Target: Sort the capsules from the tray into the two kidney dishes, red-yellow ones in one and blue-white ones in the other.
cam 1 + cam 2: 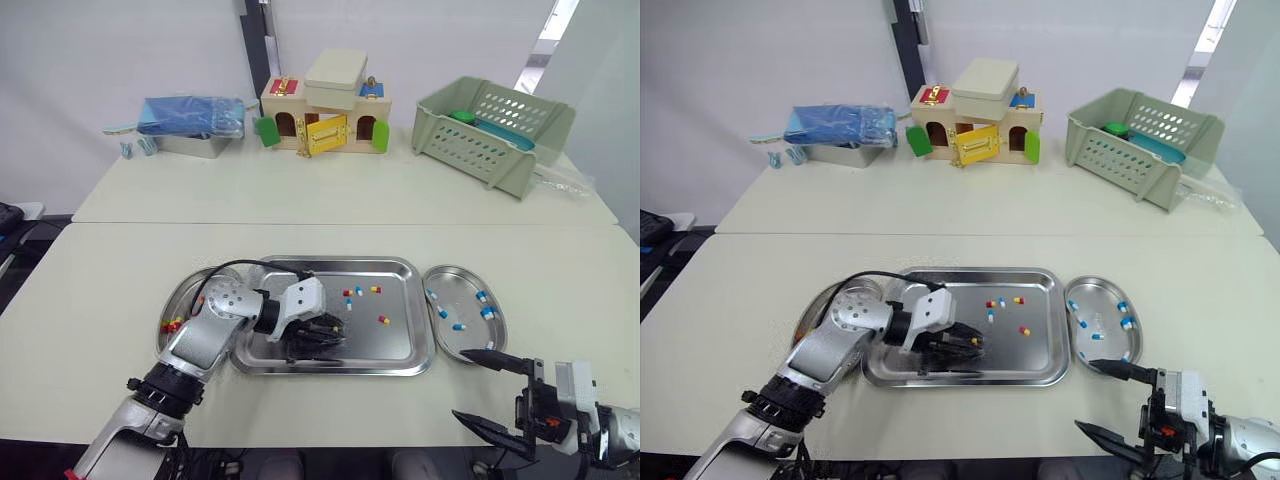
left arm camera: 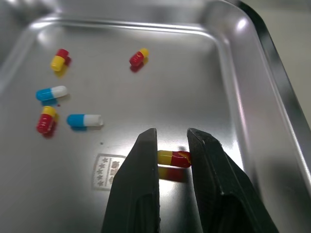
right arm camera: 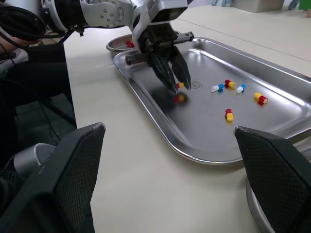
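Tray [image 1: 395, 345] silver, mirror-bright, small star stamp [image 2: 109, 170] on floor. My left gripper [image 2: 171, 135] black; capsule [image 2: 174, 158] in it half red, half yellow. Elsewhere on tray: three red-yellow capsules [image 2: 59, 59], two blue-white capsules [image 2: 84, 121].

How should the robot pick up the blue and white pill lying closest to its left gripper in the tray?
Come straight down from above and pinch the blue-white capsule across its middle, one finger on each long side. It lies flat on the tray, so there is no getting under it, and its rounded ends would likely slip out of a lengthwise pinch.
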`<state>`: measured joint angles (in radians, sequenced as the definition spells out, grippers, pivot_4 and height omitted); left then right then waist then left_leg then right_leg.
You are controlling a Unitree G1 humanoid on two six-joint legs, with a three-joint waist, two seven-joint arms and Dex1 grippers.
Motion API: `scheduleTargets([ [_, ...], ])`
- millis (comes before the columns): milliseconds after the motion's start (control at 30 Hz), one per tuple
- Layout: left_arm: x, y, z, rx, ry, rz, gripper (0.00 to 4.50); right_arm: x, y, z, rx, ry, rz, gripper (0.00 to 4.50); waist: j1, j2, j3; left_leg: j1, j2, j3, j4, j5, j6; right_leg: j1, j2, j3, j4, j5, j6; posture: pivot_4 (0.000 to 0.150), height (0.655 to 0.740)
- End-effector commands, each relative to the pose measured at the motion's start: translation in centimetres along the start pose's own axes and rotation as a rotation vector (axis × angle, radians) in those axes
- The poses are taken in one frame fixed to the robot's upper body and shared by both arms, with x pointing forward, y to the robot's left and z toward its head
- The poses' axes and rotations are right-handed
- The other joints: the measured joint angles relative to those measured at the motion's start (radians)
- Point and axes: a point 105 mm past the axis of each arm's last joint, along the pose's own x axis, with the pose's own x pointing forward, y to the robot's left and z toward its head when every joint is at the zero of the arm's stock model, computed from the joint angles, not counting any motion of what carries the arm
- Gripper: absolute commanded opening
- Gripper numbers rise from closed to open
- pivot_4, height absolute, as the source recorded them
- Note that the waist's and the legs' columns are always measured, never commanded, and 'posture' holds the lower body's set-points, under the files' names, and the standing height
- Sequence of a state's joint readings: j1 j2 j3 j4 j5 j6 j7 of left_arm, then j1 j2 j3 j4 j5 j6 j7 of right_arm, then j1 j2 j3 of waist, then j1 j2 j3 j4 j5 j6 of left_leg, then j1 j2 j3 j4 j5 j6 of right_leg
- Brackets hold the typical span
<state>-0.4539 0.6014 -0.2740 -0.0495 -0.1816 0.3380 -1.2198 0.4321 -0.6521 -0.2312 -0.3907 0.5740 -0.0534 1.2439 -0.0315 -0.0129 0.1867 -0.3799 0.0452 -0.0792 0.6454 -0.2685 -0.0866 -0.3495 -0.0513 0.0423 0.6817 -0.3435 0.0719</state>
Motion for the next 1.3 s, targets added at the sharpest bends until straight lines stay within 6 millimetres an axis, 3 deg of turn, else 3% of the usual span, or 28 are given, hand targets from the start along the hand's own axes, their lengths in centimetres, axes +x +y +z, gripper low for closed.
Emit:
scheduleTargets([
  [33, -2.9, 0.4, 2.2, -0.013, -0.043, 0.110, 0.92, 0.5, 0.6, 1.2, -0.041, -0.036, 0.072, 4.50, -0.001, 0.000, 0.000, 0.000, 0.000, 0.000, 0.000, 0.000, 0.000, 0.000, 0.000, 0.000, 0.000, 0.000, 0.000, 0.150, 0.7400],
  [400, -11.0, -0.3, -0.4, -0.193, 0.074, 0.462, 0.92, 1.8, 0.5, 1.5, -0.065, -0.067, 0.224, 4.50, 0.004, -0.001, 0.000, 0.000, 0.000, 0.000, 0.000, 0.000, 0.000, 0.000, 0.000, 0.000, 0.000, 0.000, 0.000, 0.150, 0.7400],
  [533, -14.6, -0.5, -2.7, -0.258, 0.120, 0.639, 0.92, 2.2, -0.3, 1.3, -0.069, -0.076, 0.245, 4.50, 0.001, -0.001, 0.000, 0.000, 0.000, 0.000, 0.000, 0.000, 0.000, 0.000, 0.000, 0.000, -0.001, 0.000, 0.000, 0.150, 0.7400],
  [1000, -15.5, -1.0, -5.0, -0.314, 0.153, 0.705, 0.92, 2.1, -0.7, 0.9, -0.060, -0.080, 0.243, 4.50, 0.003, -0.001, 0.000, 0.000, 0.000, 0.000, -0.001, 0.000, 0.000, -0.001, 0.000, 0.000, 0.000, 0.000, 0.000, 0.150, 0.7400],
  [1300, -15.5, -0.5, -5.2, -0.302, 0.148, 0.713, 0.92, 2.2, -1.1, 0.9, -0.061, -0.080, 0.224, 4.50, 0.003, -0.001, 0.000, 0.000, 0.000, 0.000, -0.001, 0.000, 0.000, -0.001, 0.000, -0.001, 0.000, 0.000, 0.000, 0.150, 0.7400],
])
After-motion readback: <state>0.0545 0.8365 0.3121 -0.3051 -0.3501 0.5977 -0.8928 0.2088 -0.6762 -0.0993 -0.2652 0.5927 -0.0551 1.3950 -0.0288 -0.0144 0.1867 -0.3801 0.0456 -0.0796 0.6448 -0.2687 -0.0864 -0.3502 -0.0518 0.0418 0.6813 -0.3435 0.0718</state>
